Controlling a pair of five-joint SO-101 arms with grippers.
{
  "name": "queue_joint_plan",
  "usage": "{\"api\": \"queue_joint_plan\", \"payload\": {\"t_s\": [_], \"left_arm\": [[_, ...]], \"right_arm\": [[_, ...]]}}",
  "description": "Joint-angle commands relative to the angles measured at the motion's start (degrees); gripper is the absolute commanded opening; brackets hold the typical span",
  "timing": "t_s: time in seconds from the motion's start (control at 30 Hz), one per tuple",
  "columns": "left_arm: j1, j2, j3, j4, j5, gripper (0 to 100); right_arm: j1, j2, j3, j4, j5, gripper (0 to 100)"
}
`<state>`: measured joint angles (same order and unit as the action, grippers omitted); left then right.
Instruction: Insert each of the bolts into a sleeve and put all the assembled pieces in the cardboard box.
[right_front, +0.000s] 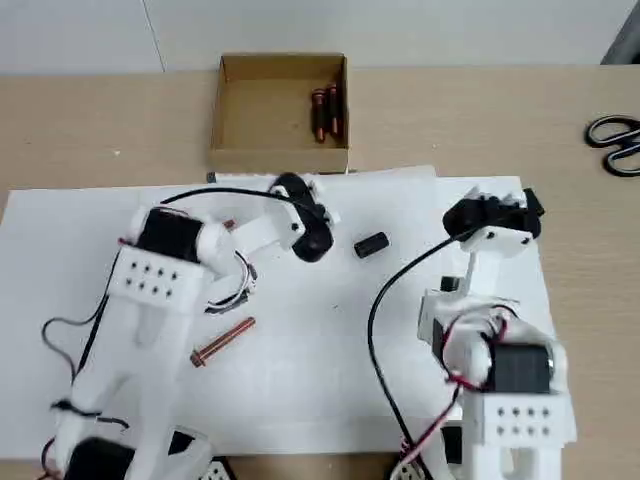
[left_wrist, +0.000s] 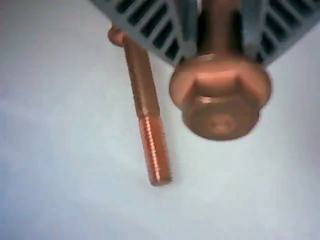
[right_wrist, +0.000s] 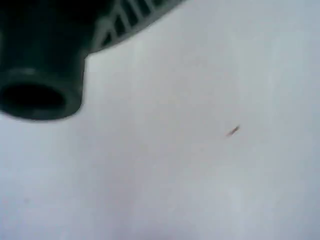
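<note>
A copper bolt (left_wrist: 220, 100) sits in my left gripper (left_wrist: 220, 25), which is shut on its shank, hex head facing the wrist camera. Below it a second bolt (left_wrist: 147, 125) lies loose on the white paper (right_front: 222, 342). In the high view the left gripper (right_front: 238, 268) hangs over the paper's left half. My right gripper (right_front: 455, 288) is shut on a black sleeve (right_wrist: 40, 85), its open bore towards the camera, above the paper's right side. Another black sleeve (right_front: 371, 245) lies loose mid-paper. The cardboard box (right_front: 232, 110) at the back holds two assembled pieces (right_front: 325, 112).
A white paper sheet (right_front: 320, 390) covers the wooden table under both arms. Scissors (right_front: 615, 140) lie at the far right edge. Black and red cables (right_front: 385, 320) loop from both arms over the paper.
</note>
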<state>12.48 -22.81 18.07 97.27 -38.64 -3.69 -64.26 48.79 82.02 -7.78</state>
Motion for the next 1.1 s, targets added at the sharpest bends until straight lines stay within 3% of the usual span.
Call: {"api": "queue_joint_plan", "payload": {"t_s": [0.0,0.17,0.37,0.67,0.83,1.07], "left_arm": [[0.97,-5.71,-2.68,0.26,9.93,1],[1.23,-9.32,-2.68,0.26,20.92,1],[0.88,-10.73,-6.20,1.49,41.67,1],[1.32,-10.73,-14.20,1.49,43.96,1],[0.97,-13.27,-20.09,-0.79,50.37,1],[0.97,-24.35,-15.52,-8.53,55.47,1]], "right_arm": [[-2.15,-4.09,-2.99,2.33,1.58,0.3],[-2.42,-5.49,-2.99,2.59,1.67,0.3],[-2.51,-5.93,-5.45,2.51,1.67,0.3],[-5.05,-6.02,-7.91,2.24,3.96,0.3],[-7.78,-9.45,-13.89,2.07,4.04,0.3],[-10.68,-17.10,-11.69,2.51,6.51,0.3]]}}
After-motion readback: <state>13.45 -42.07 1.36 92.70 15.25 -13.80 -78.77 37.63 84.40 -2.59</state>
